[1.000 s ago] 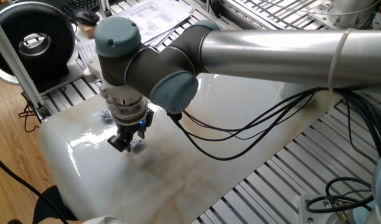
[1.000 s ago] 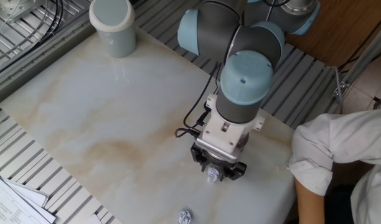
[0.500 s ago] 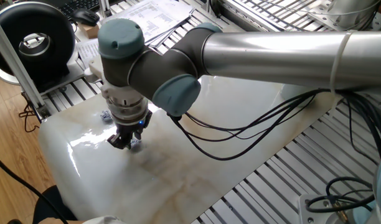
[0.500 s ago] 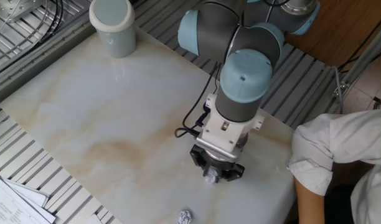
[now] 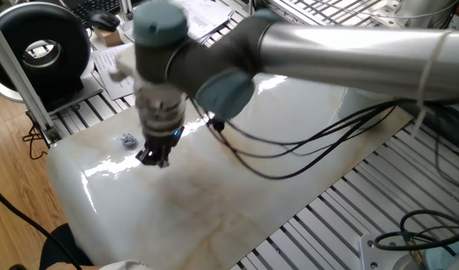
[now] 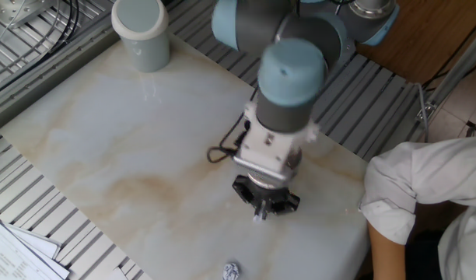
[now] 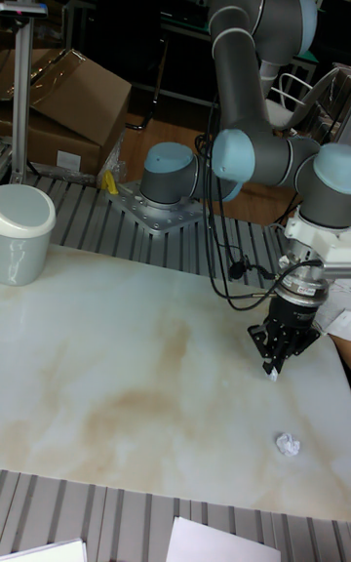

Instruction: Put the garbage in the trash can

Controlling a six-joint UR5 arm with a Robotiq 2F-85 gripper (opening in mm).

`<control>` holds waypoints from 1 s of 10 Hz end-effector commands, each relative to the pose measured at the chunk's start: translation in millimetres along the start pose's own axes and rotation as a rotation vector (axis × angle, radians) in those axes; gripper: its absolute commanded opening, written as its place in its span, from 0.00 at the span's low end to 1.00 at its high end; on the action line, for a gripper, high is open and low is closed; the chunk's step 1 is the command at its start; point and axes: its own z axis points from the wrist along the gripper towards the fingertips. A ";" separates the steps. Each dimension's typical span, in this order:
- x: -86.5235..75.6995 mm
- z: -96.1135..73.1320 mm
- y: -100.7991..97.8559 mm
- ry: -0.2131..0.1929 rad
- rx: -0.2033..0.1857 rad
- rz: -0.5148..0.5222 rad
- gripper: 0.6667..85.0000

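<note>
1. Gripper (image 7: pixel 272 368): pointed straight down over the marble tabletop (image 6: pixel 106 148), raised clear of the surface. Fingers drawn narrow, pinching a small paper wad (image 6: pixel 259 215); a white scrap shows at the fingertips in the tall fixed view and the other fixed view. In one fixed view the tool is motion-blurred and the pinched item cannot be made out.
2. Second paper wad (image 7: pixel 287 444): loose on the tabletop, at about 5 o'clock from the gripper in the tall fixed view, near it but apart. In one fixed view it lies at about 10 o'clock from the fingertips (image 5: pixel 127 139), close to the table's edge.
3. Trash can (image 6: pixel 141 31): white tapered cylinder with thick rim, upright at a far corner of the tabletop, at about 11 o'clock from the gripper in the other fixed view, well apart from both wads. In the tall fixed view it stands at the left edge, at about 10 o'clock from the gripper (image 7: pixel 21 232).
4. Black round device with white centre (image 5: pixel 40 49): off the tabletop, at about 10 o'clock from the gripper in one fixed view.
5. Person's white sleeve (image 6: pixel 421 194): beside the table at 3 o'clock from the gripper, other fixed view.
</note>
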 end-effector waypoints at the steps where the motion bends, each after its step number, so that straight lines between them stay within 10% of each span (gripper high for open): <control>1: -2.3 -27.1 -7.8 -0.015 -0.040 -0.009 0.01; 5: 5.0 -29.1 -48.4 0.006 0.108 0.054 0.01; 8: 58.1 -70.1 -120.7 0.074 0.096 -0.114 0.01; 10: 61.8 -72.2 -122.9 0.079 0.094 -0.074 0.01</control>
